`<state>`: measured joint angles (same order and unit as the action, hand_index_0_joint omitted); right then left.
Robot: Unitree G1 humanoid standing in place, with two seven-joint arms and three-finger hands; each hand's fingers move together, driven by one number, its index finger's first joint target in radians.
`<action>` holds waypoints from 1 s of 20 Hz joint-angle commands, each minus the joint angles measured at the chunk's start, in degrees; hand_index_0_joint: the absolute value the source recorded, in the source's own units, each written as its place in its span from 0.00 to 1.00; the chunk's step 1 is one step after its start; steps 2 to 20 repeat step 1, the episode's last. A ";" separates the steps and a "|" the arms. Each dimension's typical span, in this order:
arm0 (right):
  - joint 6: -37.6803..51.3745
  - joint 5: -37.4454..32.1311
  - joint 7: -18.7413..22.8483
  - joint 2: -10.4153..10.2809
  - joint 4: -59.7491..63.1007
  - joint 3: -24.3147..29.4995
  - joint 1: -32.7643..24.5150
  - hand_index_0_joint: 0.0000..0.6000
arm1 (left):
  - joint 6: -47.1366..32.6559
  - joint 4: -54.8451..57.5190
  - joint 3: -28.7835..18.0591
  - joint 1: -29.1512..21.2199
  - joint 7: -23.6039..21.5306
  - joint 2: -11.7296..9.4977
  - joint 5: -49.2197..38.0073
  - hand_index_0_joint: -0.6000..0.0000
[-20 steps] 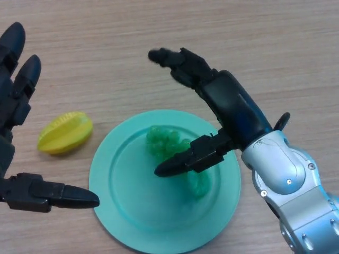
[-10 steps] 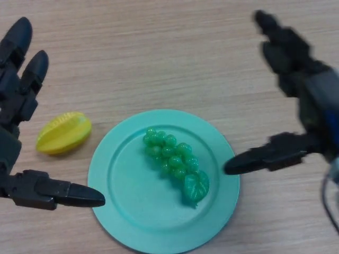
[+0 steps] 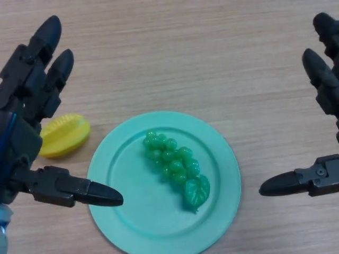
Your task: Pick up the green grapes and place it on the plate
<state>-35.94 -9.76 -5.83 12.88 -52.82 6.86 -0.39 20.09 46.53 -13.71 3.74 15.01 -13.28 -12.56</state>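
Observation:
A bunch of green grapes (image 3: 175, 166) with a leaf at its lower end lies in the middle of the round teal plate (image 3: 122, 211). My right hand (image 3: 323, 90) is at the right edge of the view, off the plate, open, its thumb pointing left toward the rim and holding nothing. At the left edge my left hand (image 3: 26, 116) is open too, fingers spread upward, thumb reaching over the plate's left rim without touching the grapes.
A yellow starfruit (image 3: 66, 135) lies on the wooden table (image 3: 185, 53) just left of the plate, partly behind my left hand.
My right hand has drawn back from over the plate to the right edge. The grapes now lie uncovered on the plate. My left hand has shifted slightly rightward.

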 commanded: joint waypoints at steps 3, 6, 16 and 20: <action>8.97 -1.34 -0.10 1.91 -2.43 2.60 -1.10 0.00 | -4.69 3.79 -0.95 -1.09 -2.14 -1.32 0.95 1.00; 8.97 -1.34 -0.10 1.91 -2.43 2.60 -1.10 0.00 | -4.69 3.79 -0.95 -1.09 -2.14 -1.32 0.95 1.00; 8.97 -1.34 -0.10 1.91 -2.43 2.60 -1.10 0.00 | -4.69 3.79 -0.95 -1.09 -2.14 -1.32 0.95 1.00; 8.97 -1.34 -0.10 1.91 -2.43 2.60 -1.10 0.00 | -4.69 3.79 -0.95 -1.09 -2.14 -1.32 0.95 1.00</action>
